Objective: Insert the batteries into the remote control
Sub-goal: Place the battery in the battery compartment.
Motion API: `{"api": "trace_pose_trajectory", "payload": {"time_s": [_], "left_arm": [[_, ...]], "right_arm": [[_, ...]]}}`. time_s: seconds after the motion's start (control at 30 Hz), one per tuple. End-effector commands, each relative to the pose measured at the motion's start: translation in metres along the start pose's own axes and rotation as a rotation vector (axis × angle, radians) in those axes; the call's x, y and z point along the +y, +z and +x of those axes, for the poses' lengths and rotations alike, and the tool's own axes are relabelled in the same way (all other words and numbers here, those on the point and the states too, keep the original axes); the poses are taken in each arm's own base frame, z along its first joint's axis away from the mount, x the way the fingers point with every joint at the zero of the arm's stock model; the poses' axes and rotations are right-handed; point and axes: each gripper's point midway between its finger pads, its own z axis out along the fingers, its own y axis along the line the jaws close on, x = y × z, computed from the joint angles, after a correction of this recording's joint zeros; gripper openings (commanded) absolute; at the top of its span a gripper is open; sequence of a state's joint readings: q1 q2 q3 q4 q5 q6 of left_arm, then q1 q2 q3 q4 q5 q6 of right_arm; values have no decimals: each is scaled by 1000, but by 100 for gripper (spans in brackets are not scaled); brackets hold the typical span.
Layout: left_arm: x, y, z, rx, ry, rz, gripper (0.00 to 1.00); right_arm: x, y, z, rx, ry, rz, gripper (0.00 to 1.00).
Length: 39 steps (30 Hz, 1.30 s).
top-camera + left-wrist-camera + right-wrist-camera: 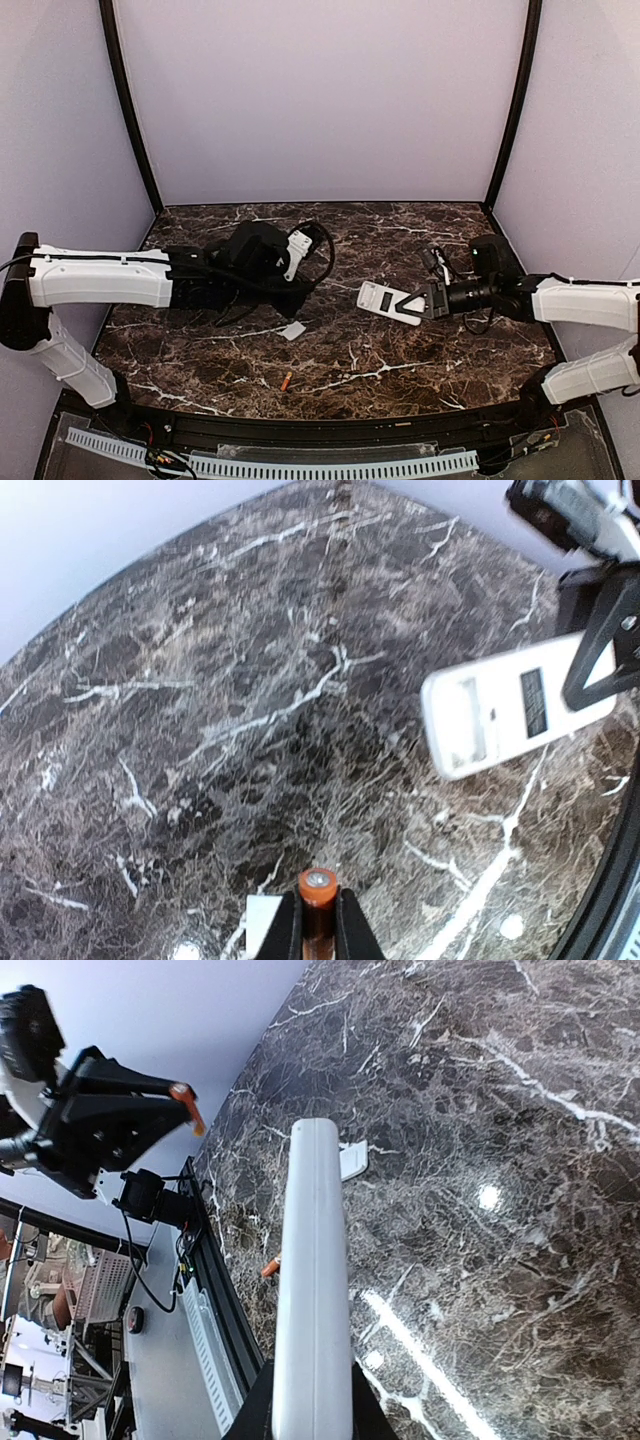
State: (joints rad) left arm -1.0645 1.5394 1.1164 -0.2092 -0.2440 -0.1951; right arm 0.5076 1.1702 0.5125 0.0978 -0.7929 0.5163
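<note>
I'm pinching the first battery in the left gripper, its fingers nearly closed; the second battery is lying on the table near the front edge; the right gripper is clamping the remote by one end, back facing up, its dark label too small to read

Between the matt black fingers of your left gripper, the battery shows a glossy orange sleeve and a shiny metal end cap. Ahead of it, the remote control looks like smooth white plastic. Beneath both, the table is polished, dark, marble-look stone.
</note>
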Motion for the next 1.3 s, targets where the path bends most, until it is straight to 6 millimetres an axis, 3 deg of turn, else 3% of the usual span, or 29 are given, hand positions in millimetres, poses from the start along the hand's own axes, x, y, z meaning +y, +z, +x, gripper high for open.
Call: {"api": "trace_pose_trajectory", "payload": {"time_s": [0.0, 0.07, 0.43, 0.73, 1.27], "left_arm": [[-14, -26, -42, -256, 8, 112, 2], [-20, -31, -47, -294, 4, 151, 3], [-44, -16, -53, -337, -34, 270, 0], [-41, -9, -48, -365, -9, 249, 1], [-40, -7, -47, -401, -18, 248, 2]], "right_arm": [[23, 13, -12, 1, -36, -62, 0], [26, 18, -12, 11, -32, -67, 0], [44, 38, -16, 35, -31, -117, 0], [62, 39, -18, 45, -25, -183, 0], [74, 36, -23, 41, -8, -230, 0]]}}
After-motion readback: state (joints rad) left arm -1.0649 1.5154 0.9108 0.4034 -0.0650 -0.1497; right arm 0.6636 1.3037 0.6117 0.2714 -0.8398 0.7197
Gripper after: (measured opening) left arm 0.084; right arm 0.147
